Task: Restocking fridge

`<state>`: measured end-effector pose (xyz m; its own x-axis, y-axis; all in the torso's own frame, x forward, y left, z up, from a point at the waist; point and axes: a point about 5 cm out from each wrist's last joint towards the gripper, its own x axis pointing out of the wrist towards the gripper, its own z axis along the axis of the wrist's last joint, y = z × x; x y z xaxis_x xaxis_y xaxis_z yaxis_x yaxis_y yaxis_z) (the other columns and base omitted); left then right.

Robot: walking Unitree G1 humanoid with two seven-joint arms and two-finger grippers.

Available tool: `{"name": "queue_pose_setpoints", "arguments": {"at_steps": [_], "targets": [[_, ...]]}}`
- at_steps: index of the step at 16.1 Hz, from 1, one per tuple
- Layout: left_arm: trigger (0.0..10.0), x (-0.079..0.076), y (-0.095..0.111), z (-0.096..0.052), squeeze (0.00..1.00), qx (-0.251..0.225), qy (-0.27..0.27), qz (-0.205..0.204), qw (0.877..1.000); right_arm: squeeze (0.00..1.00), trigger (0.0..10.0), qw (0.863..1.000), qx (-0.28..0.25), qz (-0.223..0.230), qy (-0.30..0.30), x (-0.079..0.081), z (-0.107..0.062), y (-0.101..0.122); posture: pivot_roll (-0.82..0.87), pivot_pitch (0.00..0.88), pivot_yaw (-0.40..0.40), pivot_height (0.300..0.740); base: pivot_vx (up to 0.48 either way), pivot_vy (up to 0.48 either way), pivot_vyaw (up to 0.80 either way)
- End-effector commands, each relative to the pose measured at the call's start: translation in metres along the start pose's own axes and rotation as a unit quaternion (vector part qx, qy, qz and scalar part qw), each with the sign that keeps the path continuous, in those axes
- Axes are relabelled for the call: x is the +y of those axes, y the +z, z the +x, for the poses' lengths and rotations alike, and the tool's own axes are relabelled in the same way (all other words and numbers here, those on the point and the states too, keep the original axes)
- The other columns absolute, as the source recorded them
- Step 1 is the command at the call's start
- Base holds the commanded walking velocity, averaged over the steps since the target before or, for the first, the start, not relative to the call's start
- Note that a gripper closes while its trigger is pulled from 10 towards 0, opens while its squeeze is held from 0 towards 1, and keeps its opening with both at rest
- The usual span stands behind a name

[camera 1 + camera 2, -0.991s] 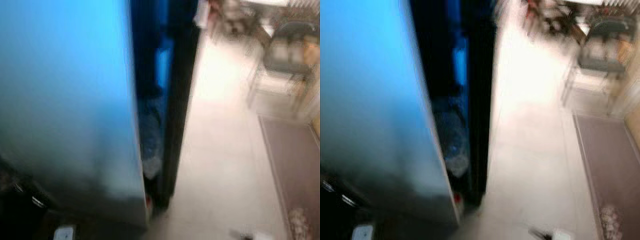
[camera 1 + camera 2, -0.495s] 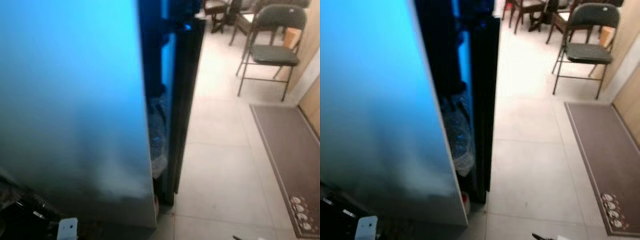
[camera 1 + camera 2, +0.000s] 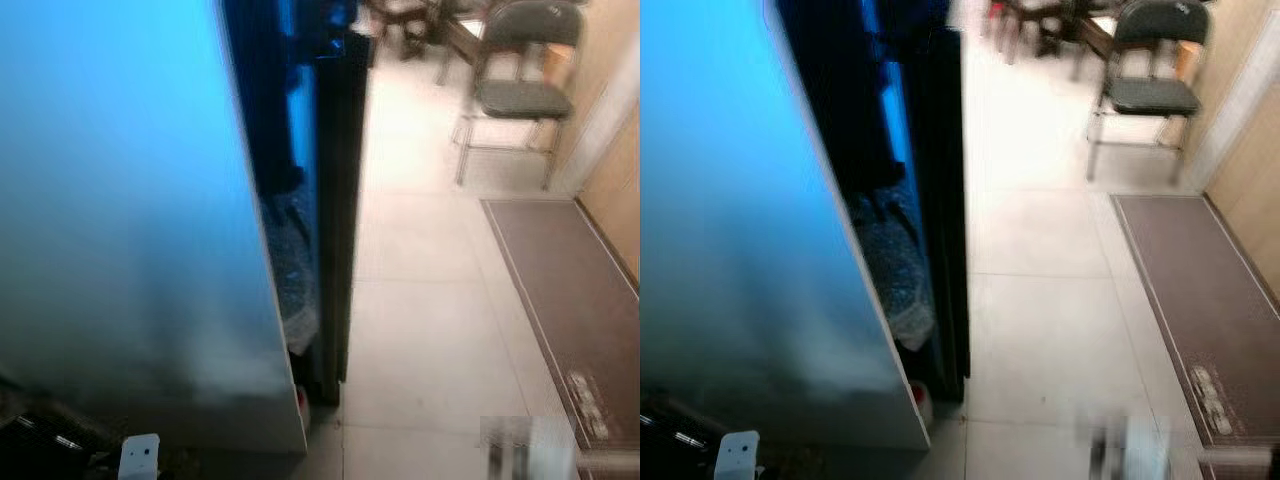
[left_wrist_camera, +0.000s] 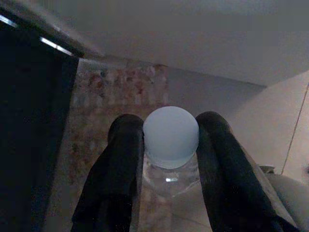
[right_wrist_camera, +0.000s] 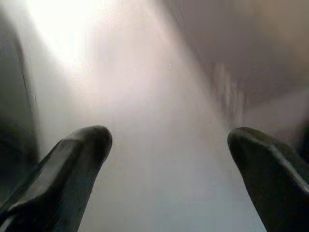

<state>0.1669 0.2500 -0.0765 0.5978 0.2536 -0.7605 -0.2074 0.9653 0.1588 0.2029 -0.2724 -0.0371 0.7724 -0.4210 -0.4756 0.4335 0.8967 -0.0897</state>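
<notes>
Standing ajar, fridge door (image 3: 130, 220); tiled floor (image 3: 1040, 330), folding chair (image 3: 1145, 85), mat (image 3: 1210, 300) beyond. Left gripper (image 4: 169, 145) clamping bottle (image 4: 170, 137); right gripper (image 5: 166, 159) spread apart.

Left gripper (image 4: 166, 145): both black fingers (image 4: 120, 159) clamped against a clear bottle's pale blue cap (image 4: 170, 137). Right gripper (image 5: 166, 159): fingers spread wide apart, nothing between them, view motion-blurred.

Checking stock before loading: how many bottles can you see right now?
1: a clear bottle with a pale cap, gripped by the left gripper. More may be hidden behind the fridge door.
</notes>
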Motion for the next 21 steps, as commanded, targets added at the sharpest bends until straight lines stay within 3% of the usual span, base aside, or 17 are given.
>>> {"name": "queue_pose_setpoints", "arguments": {"at_steps": [1, 2, 3, 5, 7, 11, 17, 21], "targets": [[10.0, 0.007, -0.001, 0.000, 0.00, 0.006, 0.008, 0.014, 1.000, 0.00, 10.0, 0.994, -0.090, -0.025, 0.053, 0.012, 0.013, 0.045, -0.08, 0.000, 0.064, 0.740, 0.000, 0.000, 0.00], [10.0, 0.007, -0.001, 0.000, 0.00, 0.007, 0.007, 0.016, 1.000, 0.00, 10.0, 0.991, -0.098, -0.045, 0.077, 0.017, 0.014, 0.048, -0.08, 0.000, 0.064, 0.740, 0.000, 0.000, 0.00], [10.0, 0.008, 0.000, 0.000, 0.00, 0.005, 0.008, 0.014, 1.000, 0.00, 10.0, 0.988, -0.122, -0.027, 0.087, 0.028, 0.016, 0.060, -0.09, 0.000, 0.063, 0.740, 0.000, 0.000, 0.00], [10.0, 0.009, 0.000, 0.000, 0.00, 0.003, 0.010, 0.011, 1.000, 0.00, 10.0, 0.978, -0.177, -0.038, 0.107, 0.050, 0.014, 0.083, -0.10, 0.000, 0.068, 0.740, 0.000, 0.000, 0.00], [10.0, 0.009, 0.002, 0.000, 0.00, 0.002, 0.008, 0.015, 1.000, 0.00, 10.0, 0.960, -0.231, -0.056, 0.145, 0.075, 0.008, 0.105, -0.10, 0.000, 0.077, 0.740, 0.000, 0.000, 0.00], [10.0, 0.008, 0.011, 0.002, 0.00, -0.010, 0.010, 0.020, 1.000, 0.00, 10.0, 0.935, -0.281, -0.044, 0.210, 0.115, -0.009, 0.125, -0.07, 0.000, 0.056, 0.740, 0.000, 0.000, 0.00], [10.0, -0.003, -0.003, -0.001, 0.00, 0.004, 0.007, 0.011, 1.000, 0.00, 10.0, 0.942, -0.277, -0.054, 0.183, 0.097, -0.007, 0.125, -0.06, 0.000, 0.035, 0.740, 0.000, 0.000, 0.00], [10.0, -0.007, 0.002, 0.000, 0.00, -0.011, 0.004, 0.009, 1.000, 0.00, 10.0, 0.938, -0.292, -0.050, 0.182, 0.095, -0.007, 0.138, -0.06, 0.000, 0.028, 0.740, 0.000, 0.000, 0.00]]}}
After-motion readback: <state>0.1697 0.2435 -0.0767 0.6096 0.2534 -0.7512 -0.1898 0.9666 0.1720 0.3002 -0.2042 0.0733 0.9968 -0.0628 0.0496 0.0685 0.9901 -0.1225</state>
